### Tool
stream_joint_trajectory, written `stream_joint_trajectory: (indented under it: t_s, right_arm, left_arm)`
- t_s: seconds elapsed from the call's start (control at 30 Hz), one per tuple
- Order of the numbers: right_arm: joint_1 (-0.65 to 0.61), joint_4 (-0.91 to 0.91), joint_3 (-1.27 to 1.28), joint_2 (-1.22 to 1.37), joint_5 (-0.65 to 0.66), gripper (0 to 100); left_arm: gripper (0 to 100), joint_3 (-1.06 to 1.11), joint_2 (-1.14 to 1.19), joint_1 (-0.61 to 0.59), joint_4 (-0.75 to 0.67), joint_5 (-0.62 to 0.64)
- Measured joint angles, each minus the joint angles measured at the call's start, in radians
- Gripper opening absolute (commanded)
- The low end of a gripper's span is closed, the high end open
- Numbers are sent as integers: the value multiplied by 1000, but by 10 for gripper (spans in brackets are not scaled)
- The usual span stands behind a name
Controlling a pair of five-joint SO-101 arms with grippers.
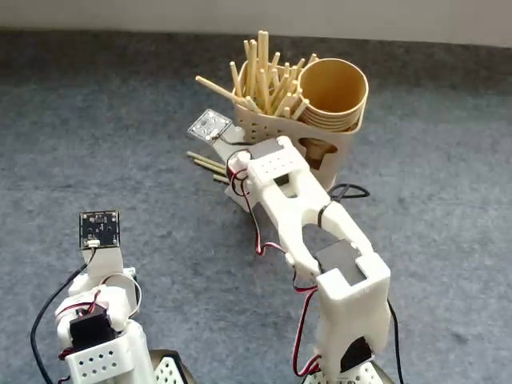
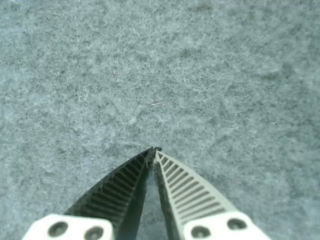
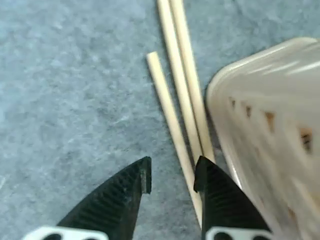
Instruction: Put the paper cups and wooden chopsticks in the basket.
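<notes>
- Parted and clamping nothing, the right jaws hang low over three loose chopsticks [image 3: 176, 100] that lie on the grey tabletop [image 3: 75, 90].
- One of these sticks runs along the inner edge of one finger [image 3: 220, 200]. The other two lie side by side just past it, close along the wall of the basket [image 3: 270, 110].
- Clenched tip to tip and empty, the left jaws sit above a bare stretch of tabletop.
- From the high view, the white basket [image 1: 320, 156] stands toward the far side, with the loose chopsticks [image 1: 206, 164] just beside its base.
- Inside it a stack of paper cups [image 1: 334, 88] stands upright, touched by a bundle of chopsticks [image 1: 268, 80] that leans and fans out.
- The right arm [image 1: 308, 212] stretches to the basket's foot, while the left arm [image 1: 100, 320] is well apart from it, at the near edge.
</notes>
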Motion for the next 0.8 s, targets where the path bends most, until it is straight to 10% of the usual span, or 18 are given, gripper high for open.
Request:
stream_joint_trajectory:
  t_s: [0.8]
  right_arm:
    - [18, 71, -72, 103, 104, 245]
  left_arm:
    - [14, 0, 0, 0, 0, 0]
